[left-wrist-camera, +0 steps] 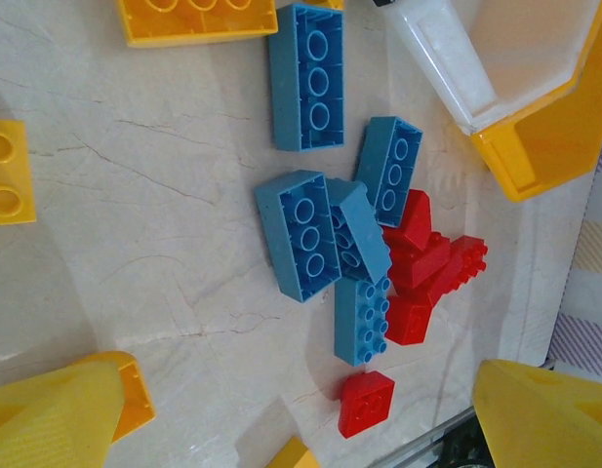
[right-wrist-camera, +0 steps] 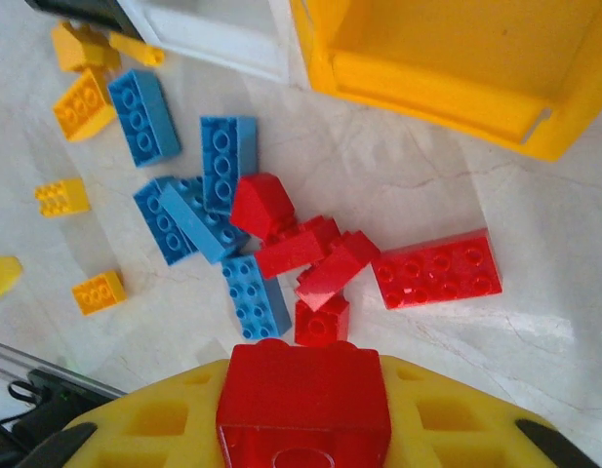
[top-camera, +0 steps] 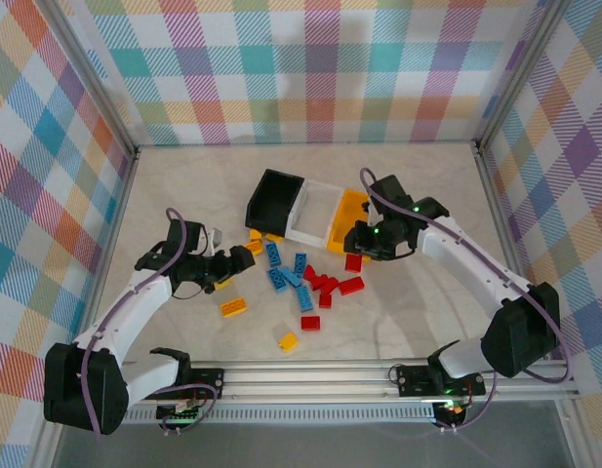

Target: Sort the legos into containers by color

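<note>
The legos lie loose on the table in front of the containers: blue ones, red ones and yellow-orange ones. The black bin, white bin and yellow-orange bin stand side by side at the back. My right gripper is shut on a red lego, held above the red pile, just short of the yellow-orange bin. My left gripper hangs open over the left side of the pile, with a yellow-orange lego on the table below it.
A flat red two-by-four brick lies right of the red pile. Single yellow-orange bricks sit nearer the front rail. Checked walls close in the table on three sides.
</note>
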